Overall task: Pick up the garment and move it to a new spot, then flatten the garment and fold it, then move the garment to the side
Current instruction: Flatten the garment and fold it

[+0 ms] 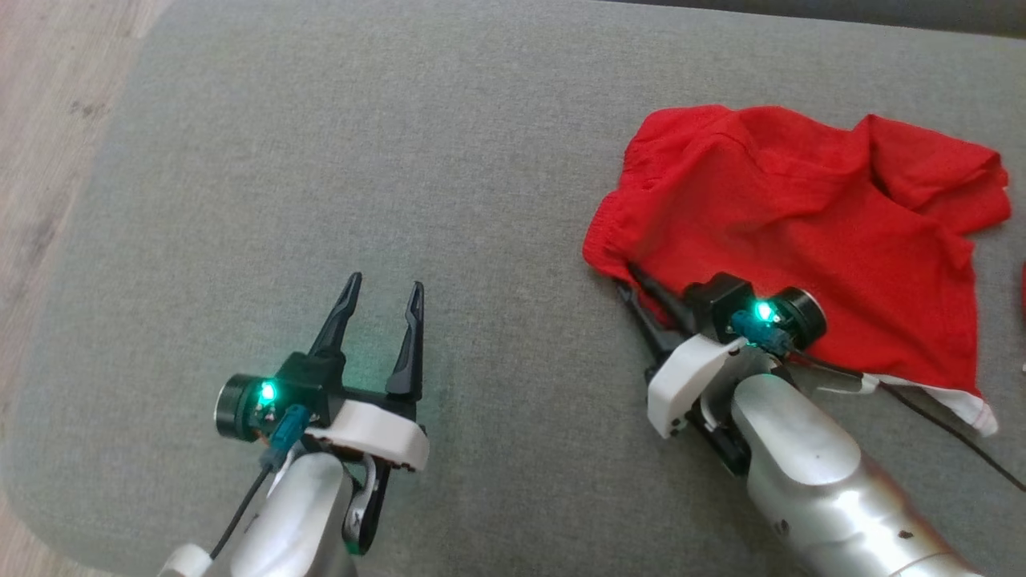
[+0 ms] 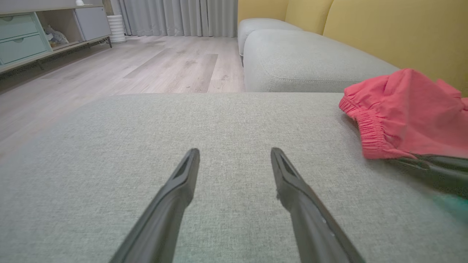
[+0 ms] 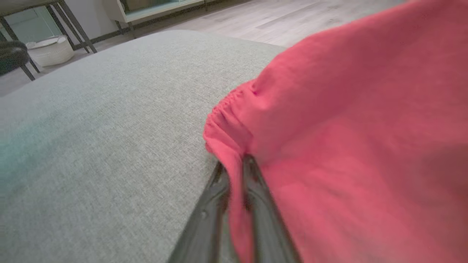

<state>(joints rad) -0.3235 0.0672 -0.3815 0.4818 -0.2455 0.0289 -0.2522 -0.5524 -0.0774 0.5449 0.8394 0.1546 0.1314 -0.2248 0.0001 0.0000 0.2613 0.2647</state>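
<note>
A grey fabric sofa seat [image 1: 481, 160] with yellow backrests [image 2: 384, 33] stands on pale wood-plank floor [image 2: 164, 62], with grey curtains [image 2: 175, 16] and a green-drawered cabinet [image 2: 22, 36] beyond.

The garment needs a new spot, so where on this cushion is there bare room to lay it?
The grey cushion is bare from its left edge across to the red garment, ahead of the left gripper. It is crowded on the right, where the right gripper grips the waistband.

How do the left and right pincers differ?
The left pincer stands open; the right pincer is shut on the gathered edge of the red fabric garment. The left pincer is over bare grey woven cushion; the right pincer is at the garment. Both have long dark fingers.
</note>
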